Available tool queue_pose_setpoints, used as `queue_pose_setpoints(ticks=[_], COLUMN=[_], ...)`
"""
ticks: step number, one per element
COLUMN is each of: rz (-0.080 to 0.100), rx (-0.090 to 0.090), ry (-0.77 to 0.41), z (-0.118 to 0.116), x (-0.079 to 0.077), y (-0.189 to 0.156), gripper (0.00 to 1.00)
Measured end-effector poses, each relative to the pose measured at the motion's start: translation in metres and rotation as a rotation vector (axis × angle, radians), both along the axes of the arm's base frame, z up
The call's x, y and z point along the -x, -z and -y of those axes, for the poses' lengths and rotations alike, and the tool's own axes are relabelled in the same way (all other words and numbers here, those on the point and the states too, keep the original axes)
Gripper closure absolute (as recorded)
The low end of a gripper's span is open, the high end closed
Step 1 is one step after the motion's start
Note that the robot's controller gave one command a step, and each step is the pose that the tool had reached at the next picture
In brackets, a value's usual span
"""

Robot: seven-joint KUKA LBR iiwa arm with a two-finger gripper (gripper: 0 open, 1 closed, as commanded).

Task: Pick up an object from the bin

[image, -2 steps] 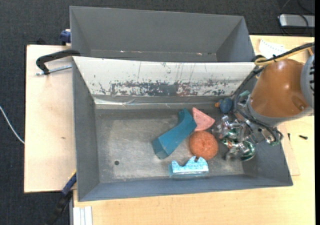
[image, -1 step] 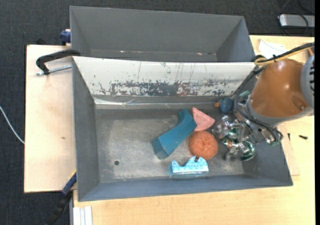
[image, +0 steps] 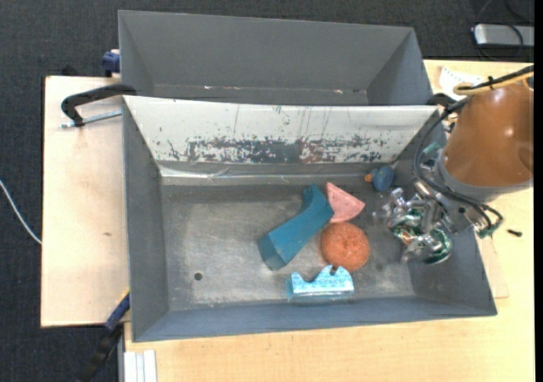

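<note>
My gripper hangs at the right side of the bin, close to the right wall, with nothing seen between its fingers. An orange ball lies just to its left on the bin floor. A pink wedge-shaped piece rests above the ball, and a small blue round thing sits near the back right corner. A teal-blue angled block stretches left from the pink piece. A light blue flat piece lies in front of the ball.
The things cluster in the right half of the bin floor. The arm with its orange cover reaches in over the right rim.
</note>
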State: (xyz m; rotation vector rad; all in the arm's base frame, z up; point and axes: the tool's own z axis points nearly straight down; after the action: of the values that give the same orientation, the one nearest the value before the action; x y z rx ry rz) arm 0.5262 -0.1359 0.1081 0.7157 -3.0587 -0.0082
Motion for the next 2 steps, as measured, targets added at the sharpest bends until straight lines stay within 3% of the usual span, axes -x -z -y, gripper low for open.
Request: queue_pose_setpoints(ticks=[1,2], rz=[0.006,0.010], rx=[0.004,0.005], ry=[0.014,-0.013], z=[-0.004,0.006], x=[-0.017,-0.009], y=[-0.057,-0.086], gripper=[1.00,1.00])
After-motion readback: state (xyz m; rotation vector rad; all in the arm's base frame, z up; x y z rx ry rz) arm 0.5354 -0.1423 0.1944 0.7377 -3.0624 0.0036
